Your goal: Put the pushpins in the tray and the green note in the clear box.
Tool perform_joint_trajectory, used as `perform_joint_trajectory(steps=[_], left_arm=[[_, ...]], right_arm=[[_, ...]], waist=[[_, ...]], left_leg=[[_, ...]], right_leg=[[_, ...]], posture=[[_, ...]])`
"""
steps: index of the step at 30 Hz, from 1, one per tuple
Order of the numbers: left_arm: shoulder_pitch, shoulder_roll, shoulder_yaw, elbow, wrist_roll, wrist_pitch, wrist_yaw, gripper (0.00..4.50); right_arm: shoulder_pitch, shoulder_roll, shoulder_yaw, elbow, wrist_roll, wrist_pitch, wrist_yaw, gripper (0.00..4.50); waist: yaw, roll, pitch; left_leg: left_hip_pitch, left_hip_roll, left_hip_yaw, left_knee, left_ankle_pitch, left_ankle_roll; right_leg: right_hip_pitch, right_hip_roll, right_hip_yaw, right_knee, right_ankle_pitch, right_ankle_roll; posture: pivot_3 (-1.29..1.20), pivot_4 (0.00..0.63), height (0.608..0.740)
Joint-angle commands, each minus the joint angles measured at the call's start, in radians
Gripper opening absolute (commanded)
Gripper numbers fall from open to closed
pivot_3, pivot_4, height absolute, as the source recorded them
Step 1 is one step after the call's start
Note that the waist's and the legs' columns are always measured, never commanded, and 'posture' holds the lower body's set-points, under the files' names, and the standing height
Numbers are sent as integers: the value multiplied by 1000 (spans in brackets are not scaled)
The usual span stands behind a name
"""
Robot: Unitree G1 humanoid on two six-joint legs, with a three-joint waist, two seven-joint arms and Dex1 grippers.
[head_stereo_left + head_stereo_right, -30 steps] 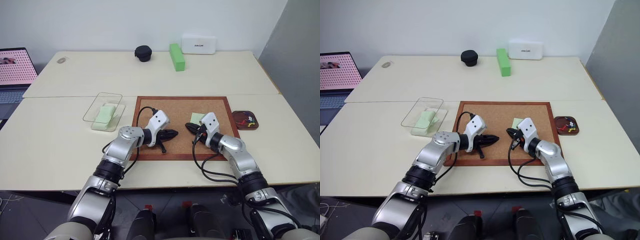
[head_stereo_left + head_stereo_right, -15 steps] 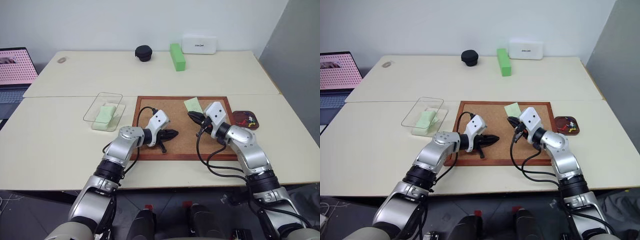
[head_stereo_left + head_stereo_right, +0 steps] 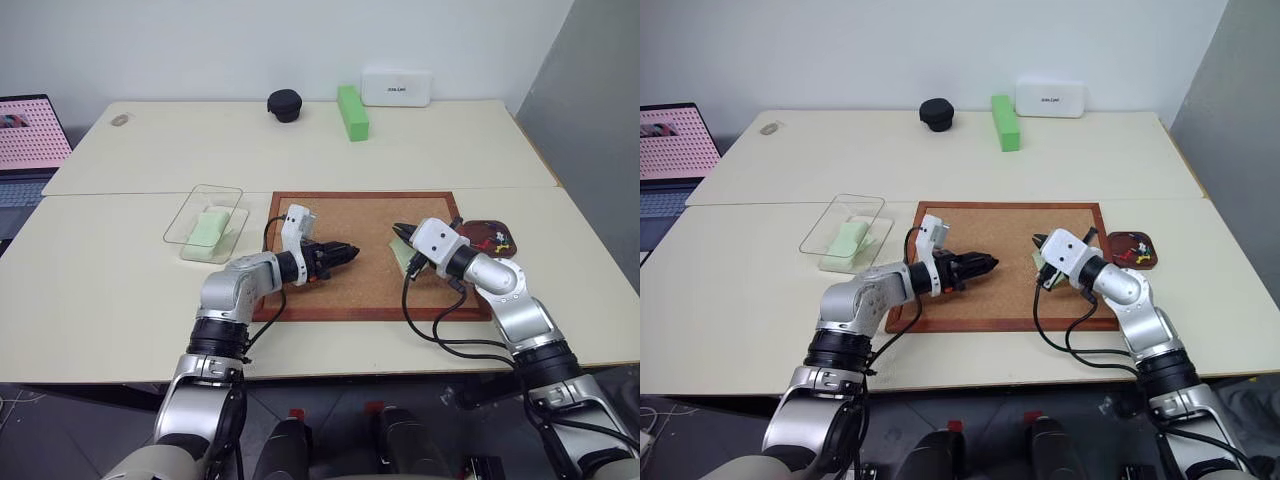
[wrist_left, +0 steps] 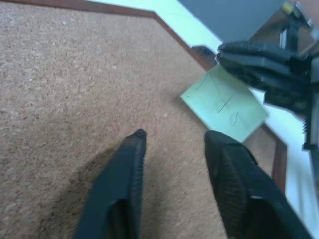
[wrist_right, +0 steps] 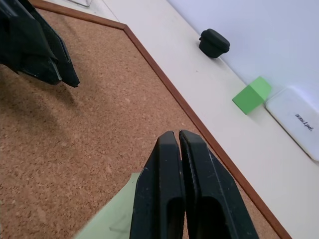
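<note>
Green note (image 4: 224, 103), thin square paper sheet

The cork board (image 3: 360, 255) lies near the front edge of the bench (image 3: 100, 290), with the clear box (image 3: 205, 222) just off its left side and the tray (image 3: 492, 238) at its right side. The green note (image 3: 403, 252) sits over the board's right part. A block (image 3: 352, 112), a white box (image 3: 397, 87) and a round case (image 3: 285, 105) stand along the bench's far edge.

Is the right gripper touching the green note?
Touching. In the left wrist view, the right gripper has its shut fingers pinching the green note at its corner, lifted off the cork board.
</note>
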State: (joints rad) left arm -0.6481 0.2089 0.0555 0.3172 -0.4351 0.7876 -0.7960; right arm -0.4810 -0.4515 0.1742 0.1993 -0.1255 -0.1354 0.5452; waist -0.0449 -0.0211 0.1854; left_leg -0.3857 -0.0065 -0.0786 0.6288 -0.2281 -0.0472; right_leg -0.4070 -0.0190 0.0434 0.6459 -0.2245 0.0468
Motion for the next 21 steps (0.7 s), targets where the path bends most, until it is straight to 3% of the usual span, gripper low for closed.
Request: perform_joint_trajectory(steps=[1,8,21], left_arm=[[-42,-11,54,-51,-97,80,1,2945],[-80,-29,131,-27,-225,190,8,4473],[-143,-87,217,83,-334,265,52,4490]], right_arm=[[-2,20,-57,-68,65,20,-9,0],[-10,64,-120,-200,206,177,9,0],[-6,113,-141,-374,349,367,6,0]], waist=[[0,0,0],[0,0,0],[0,0,0]], left_leg=[[0,0,0,0,0,0],[0,0,0,0,0,0],[0,0,-1,0,0,0]], right_leg=[[0,0,0,0,0,0],[0,0,0,0,0,0],[0,0,0,0,0,0]], posture=[[0,150,740],[0,150,740],[0,150,740]])
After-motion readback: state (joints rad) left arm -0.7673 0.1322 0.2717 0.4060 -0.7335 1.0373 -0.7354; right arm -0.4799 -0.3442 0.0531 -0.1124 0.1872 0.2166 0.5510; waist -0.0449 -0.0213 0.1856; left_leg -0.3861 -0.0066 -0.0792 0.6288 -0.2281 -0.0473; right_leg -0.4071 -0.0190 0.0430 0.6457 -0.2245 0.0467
